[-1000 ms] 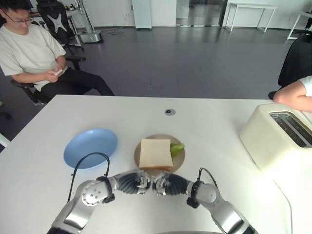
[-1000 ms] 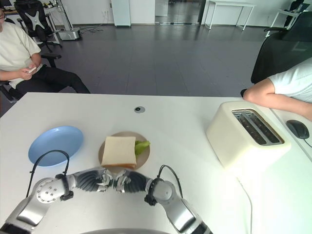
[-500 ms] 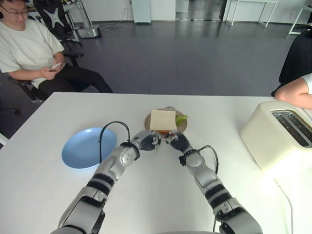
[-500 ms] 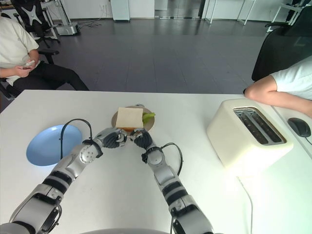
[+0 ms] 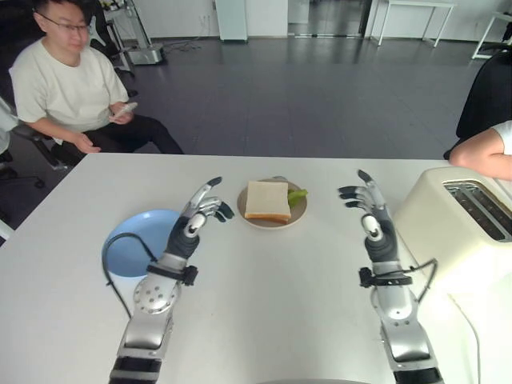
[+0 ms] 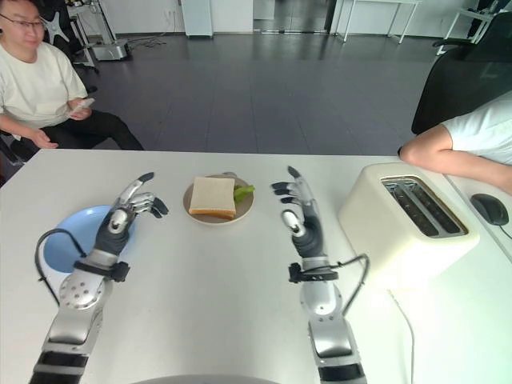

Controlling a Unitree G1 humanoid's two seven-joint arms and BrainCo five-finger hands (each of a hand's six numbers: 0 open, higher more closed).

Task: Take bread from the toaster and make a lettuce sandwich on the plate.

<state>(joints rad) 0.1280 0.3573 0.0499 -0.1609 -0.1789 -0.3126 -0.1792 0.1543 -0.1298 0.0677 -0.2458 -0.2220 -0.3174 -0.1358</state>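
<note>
Table [image 5: 264, 312]: plate [image 5: 272, 225] near far edge

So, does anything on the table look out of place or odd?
Only the lettuce: it pokes out from under the bread on the right of the brown plate. Nothing looks spilled or damaged.

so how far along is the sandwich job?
Looks done: the sandwich sits on the plate, bread on top, lettuce poking out its right side. The toaster slots look empty. In hand: nothing; left hand and right hand are open, raised either side of the plate. Left: nothing obvious.
</note>
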